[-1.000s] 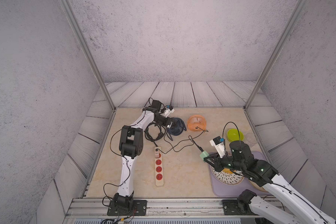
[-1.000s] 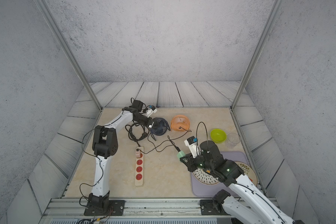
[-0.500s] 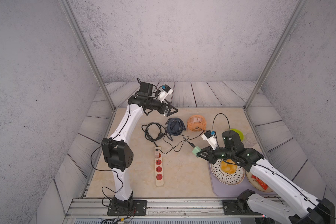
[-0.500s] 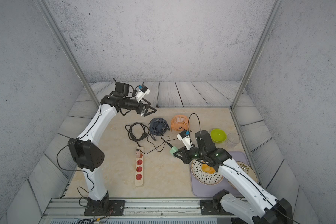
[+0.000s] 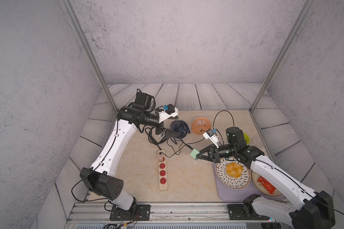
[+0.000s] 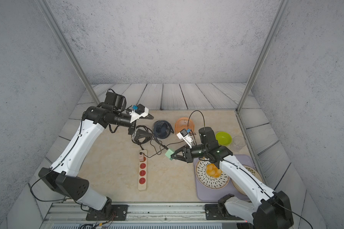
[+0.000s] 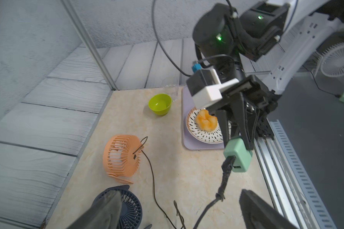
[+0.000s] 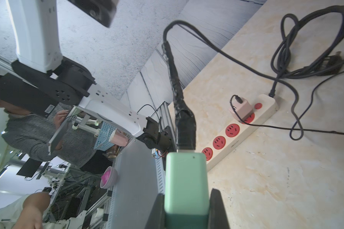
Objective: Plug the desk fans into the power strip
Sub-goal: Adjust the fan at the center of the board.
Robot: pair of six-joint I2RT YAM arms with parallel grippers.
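The cream power strip (image 5: 163, 187) (image 6: 142, 186) (image 8: 266, 115) lies mid-table, and a pink adapter (image 8: 241, 108) sits in its socket nearest the red button. My right gripper (image 5: 199, 155) (image 6: 173, 155) (image 8: 185, 208) is shut on a green plug block (image 5: 194, 154) (image 7: 237, 154) (image 8: 185, 182), held above the table just right of the strip. The block's black cable runs back toward the navy desk fan (image 5: 179, 128) (image 6: 162, 129) (image 7: 129, 210). My left gripper (image 6: 148, 125) (image 7: 179, 214) hangs open and empty beside that fan.
An orange fan (image 5: 201, 125) (image 7: 121, 158) stands right of the navy one. A coiled black cord (image 8: 306, 39) lies behind the strip. At the right are a purple mat (image 5: 232, 195), a patterned plate (image 5: 240, 182) with a bun, a green bowl (image 6: 223, 137) and a clear cup (image 6: 238, 142).
My left arm lifted away from the navy fan, elbow swinging up, jaws open. My right gripper carried the green plug leftward, closer to the strip.
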